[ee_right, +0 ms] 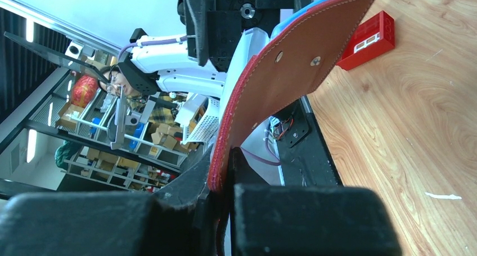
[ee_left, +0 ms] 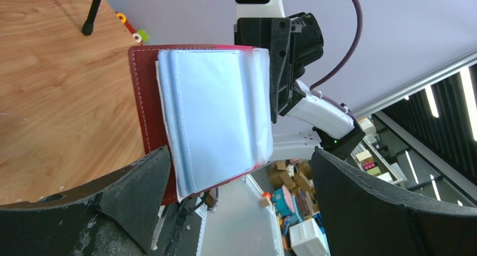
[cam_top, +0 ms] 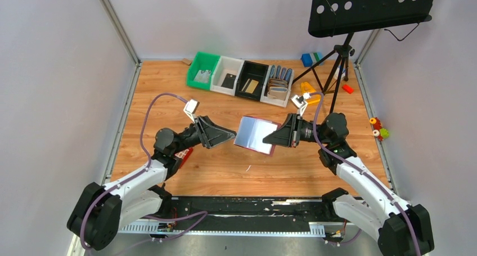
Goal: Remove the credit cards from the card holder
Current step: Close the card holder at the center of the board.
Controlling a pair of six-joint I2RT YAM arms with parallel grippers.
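Maroon leather is pinched in the right gripper (ee_right: 225,183), whose fingers (ee_right: 315,222) are pressed together on one edge of the holder (cam_top: 256,134); this is seen at the bottom centre of the right wrist view. The holder is held open above the table (cam_top: 169,98), at the centre of the top view, with its clear sleeves (ee_left: 214,115) turned up and towards the left gripper (cam_top: 229,135). That gripper is spread wide, with one finger (ee_left: 135,194) at lower left and the other at lower right of the left wrist view. The holder's near edge lies between them, close to the lower-left finger; whether it is touched cannot be told. A red block (ee_right: 371,34) lies on the table to the left of the holder. At upper centre of the top view a grey card (cam_top: 202,76) is seen in a green bin (cam_top: 197,62), a black card (cam_top: 228,80) in a white bin (cam_top: 225,62) and a gold card (cam_top: 251,86) in a black bin (cam_top: 253,67).
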